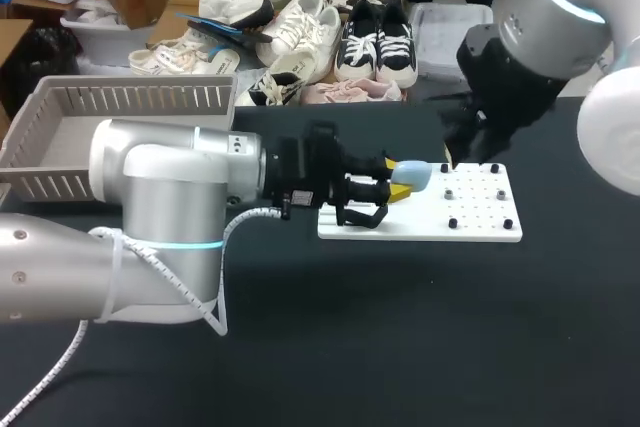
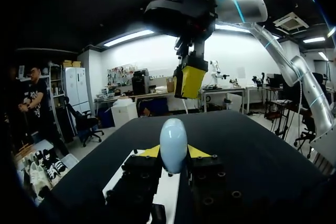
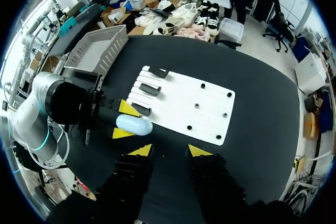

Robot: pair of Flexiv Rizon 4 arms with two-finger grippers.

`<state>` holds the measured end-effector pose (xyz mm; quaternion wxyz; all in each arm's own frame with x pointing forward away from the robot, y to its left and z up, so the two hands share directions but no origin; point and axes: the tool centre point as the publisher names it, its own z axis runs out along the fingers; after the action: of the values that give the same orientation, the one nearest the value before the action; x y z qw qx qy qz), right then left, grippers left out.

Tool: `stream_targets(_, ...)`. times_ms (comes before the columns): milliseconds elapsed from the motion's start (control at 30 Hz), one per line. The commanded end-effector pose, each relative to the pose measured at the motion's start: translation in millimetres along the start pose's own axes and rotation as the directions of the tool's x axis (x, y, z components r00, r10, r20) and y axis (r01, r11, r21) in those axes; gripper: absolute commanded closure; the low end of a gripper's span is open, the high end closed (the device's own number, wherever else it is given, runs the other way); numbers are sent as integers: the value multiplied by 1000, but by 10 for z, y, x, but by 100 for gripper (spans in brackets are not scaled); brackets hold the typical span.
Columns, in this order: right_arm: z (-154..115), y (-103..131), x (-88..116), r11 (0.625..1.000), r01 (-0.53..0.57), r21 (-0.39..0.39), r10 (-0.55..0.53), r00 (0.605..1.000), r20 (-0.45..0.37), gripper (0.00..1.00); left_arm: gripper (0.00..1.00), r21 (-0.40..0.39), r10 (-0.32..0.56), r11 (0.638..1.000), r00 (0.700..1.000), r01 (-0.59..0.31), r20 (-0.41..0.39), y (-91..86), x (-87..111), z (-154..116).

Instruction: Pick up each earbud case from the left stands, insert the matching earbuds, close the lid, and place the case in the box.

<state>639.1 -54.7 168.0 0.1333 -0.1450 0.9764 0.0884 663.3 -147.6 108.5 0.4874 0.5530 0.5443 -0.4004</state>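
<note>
Left gripper (image 2: 173,153) is clenching the light-blue earbud case (image 2: 173,145) between both yellow tips, the case poking out ahead of the fingers and hanging at the white board's (image 1: 470,219) end with the dark stands. Right gripper (image 3: 169,150) is hanging high over the board, fingers spread, gripping nothing. Grey box (image 1: 130,97) is sitting well apart from the board, past its stand end.

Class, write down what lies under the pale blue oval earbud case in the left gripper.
Held by the left gripper, the pale blue oval earbud case hangs above an edge of the flat white pegboard on the black table. The exact spot beneath is covered.
</note>
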Motion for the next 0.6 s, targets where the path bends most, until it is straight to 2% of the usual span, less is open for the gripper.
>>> stream_targets(33, -30, -16, 163, 999, -33, 10, 32, 997, 64, 63, 100, -53, 14, 999, 1000, -13, 8, 7, 4, -236)
stream_targets(333, -26, -12, 286, 994, -101, 27, 100, 993, 55, 63, 100, -172, 56, 983, 998, -62, -39, 310, 15, -896)
stream_targets(600, -32, 29, 292, 989, -138, 53, 136, 990, 43, 64, 100, -253, 73, 962, 990, -102, -120, 710, 59, -1548)
